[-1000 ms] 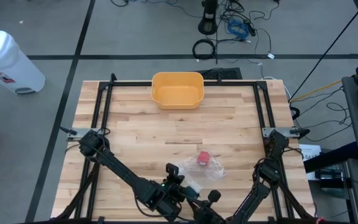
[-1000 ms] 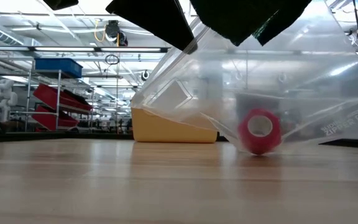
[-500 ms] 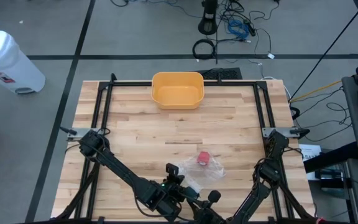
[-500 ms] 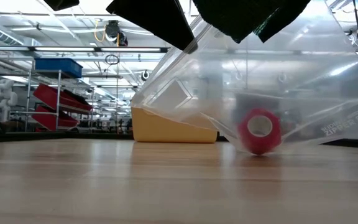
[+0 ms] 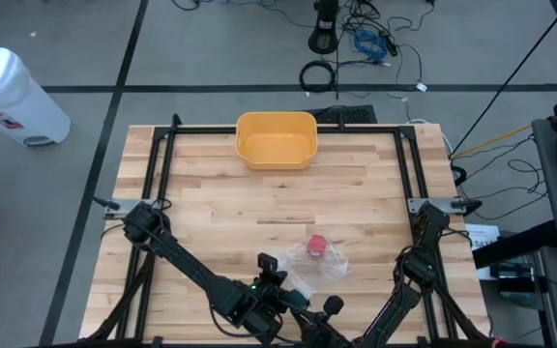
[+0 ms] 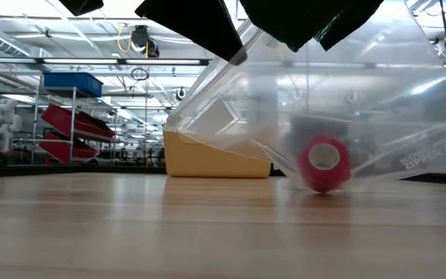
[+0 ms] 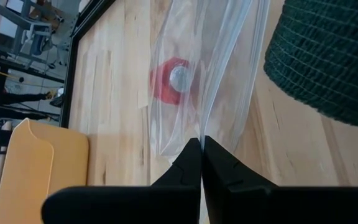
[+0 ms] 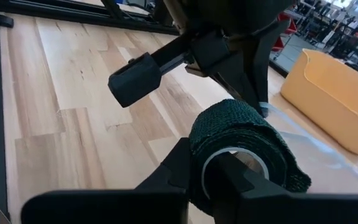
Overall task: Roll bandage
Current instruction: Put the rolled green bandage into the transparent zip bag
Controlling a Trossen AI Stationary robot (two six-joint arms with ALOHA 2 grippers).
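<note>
Your left end effector (image 7: 201, 163) was clenched on the clear zipper bag (image 7: 204, 74) holding a red bandage roll (image 7: 174, 79) above the worktop (image 5: 211, 203), while your right end effector (image 8: 210, 177) gripped a seemingly already wound green bandage roll (image 8: 241, 140).

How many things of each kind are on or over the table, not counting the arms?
Bandage rolls: 2, red in the bag, dark green in the right gripper
Plastic bags: 1
Yellow bins: 1
Total: 4
</note>
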